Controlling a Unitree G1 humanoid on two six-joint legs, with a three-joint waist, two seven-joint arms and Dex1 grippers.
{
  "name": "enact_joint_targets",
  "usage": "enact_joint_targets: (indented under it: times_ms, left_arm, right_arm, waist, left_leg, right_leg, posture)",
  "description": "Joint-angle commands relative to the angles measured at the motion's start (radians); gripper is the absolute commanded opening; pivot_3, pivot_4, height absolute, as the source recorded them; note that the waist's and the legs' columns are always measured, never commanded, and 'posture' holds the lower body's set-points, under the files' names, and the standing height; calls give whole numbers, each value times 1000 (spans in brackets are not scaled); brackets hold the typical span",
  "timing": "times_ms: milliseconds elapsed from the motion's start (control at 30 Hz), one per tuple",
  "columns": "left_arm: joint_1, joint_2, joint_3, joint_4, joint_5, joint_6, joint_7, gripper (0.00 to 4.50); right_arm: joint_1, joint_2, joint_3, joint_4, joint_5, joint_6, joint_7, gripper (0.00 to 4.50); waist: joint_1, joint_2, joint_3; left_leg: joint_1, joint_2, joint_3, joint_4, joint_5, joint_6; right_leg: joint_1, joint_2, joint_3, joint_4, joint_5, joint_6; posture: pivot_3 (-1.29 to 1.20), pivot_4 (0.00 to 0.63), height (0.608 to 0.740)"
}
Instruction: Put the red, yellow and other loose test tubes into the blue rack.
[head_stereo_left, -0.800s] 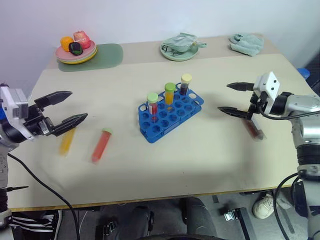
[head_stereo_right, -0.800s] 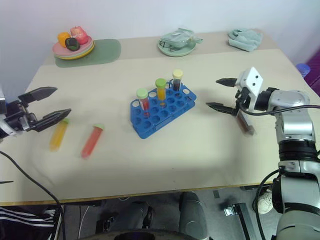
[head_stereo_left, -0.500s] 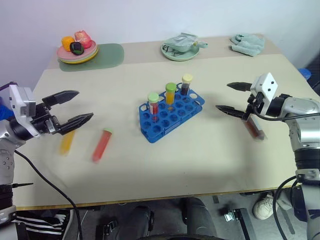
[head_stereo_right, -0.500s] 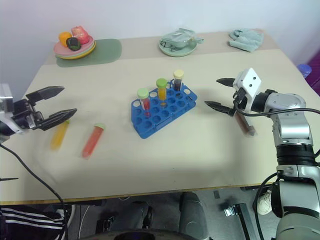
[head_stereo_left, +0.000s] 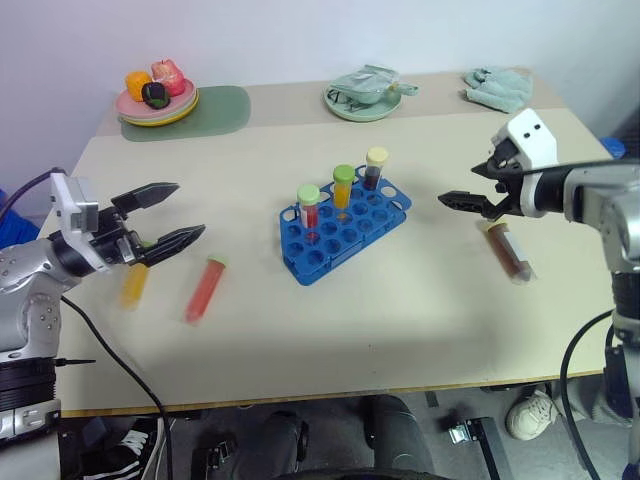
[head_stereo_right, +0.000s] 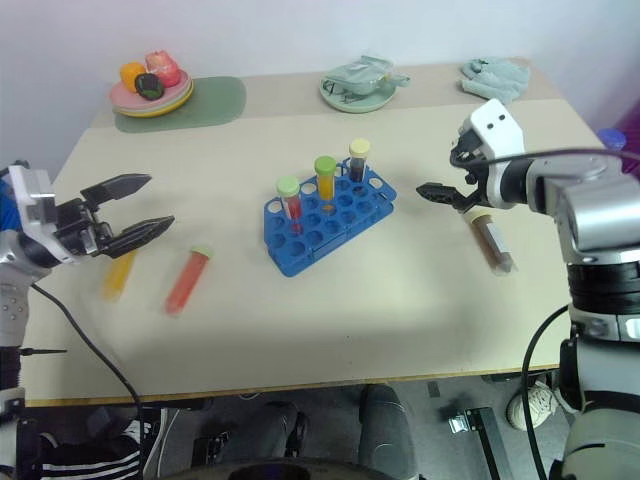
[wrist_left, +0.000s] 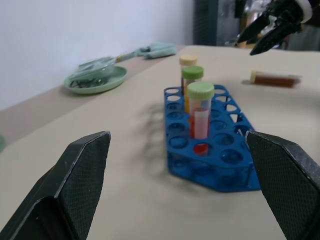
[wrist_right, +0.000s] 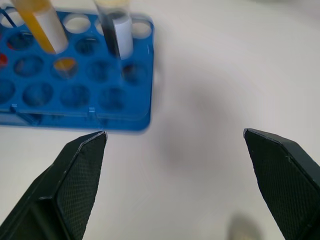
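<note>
Rack: blue rack (head_stereo_left: 343, 229) sits mid surface (head_stereo_left: 400, 300), angled, long side running from near-left to far-right.
Racked tubes: three upright along the far row, touching nothing else: green-capped red tube (head_stereo_left: 307, 208), green-capped orange tube (head_stereo_left: 341, 189), cream-capped dark tube (head_stereo_left: 374, 168).
Loose red: red tube (head_stereo_left: 203, 289) lies flat left of the rack, green cap pointing away from the robot.
Loose yellow: yellow tube (head_stereo_left: 133, 284) lies flat just left of the red one, partly under the left fingers; its cap is hard to make out, blurred.
Loose brown: brown tube (head_stereo_left: 508, 251) lies flat right of the rack, cream cap toward the far side.
Left gripper: left gripper (head_stereo_left: 170, 216) hovers above the yellow tube, aimed toward the rack, fingers spread wide, nothing between them.
Right gripper: right gripper (head_stereo_left: 470, 186) hangs above the surface between the rack and the brown tube, fingers spread wide, nothing between them.
Far edge: plate of toy fruit (head_stereo_left: 156, 97) on a green mat (head_stereo_left: 212, 110) at far left; green dish (head_stereo_left: 363, 97) holding a crumpled cloth at far middle; teal cloth (head_stereo_left: 497, 85) at far right.
</note>
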Motion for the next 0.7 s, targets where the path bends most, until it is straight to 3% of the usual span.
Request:
enact_joint_targets:
  times_ms: [33,200,300,700]
  left_arm:
    - [-12,-16,-20,-28,3,-17,-5,4434]
    - [27,-28,-44,-79,-13,2,-21,4434]
    - [48,-20,-36,-113,-38,41,-19,4434]
    - [141,62,31,-297,-198,231,-40,4434]
  right_arm:
    - [-56,-55,31,16,13,197,-30,4500]
    - [-96,-99,110,172,-11,312,-76,4500]
    - [-90,-114,164,203,-9,261,-64,4500]
    - [-142,0,162,479,-28,192,-126,4500]
  waist:
    - [-1,0,0]
    - [-4,0,0]
    - [-6,0,0]
    - [-6,0,0]
  left_leg:
    - [-1,0,0,0,0,0]
    - [-1,0,3,0,0,0]
    - [-1,0,4,0,0,0]
    - [0,1,6,0,0,0]
  right_leg:
    - [-1,0,0,0,1,0]
    - [-2,0,0,-1,1,1]
    - [-2,0,0,-1,1,0]
    - [-2,0,1,-1,2,0]
  posture:
    - [0,150,740]
    - [0,150,740]
    - [0,150,740]
    - [0,150,740]
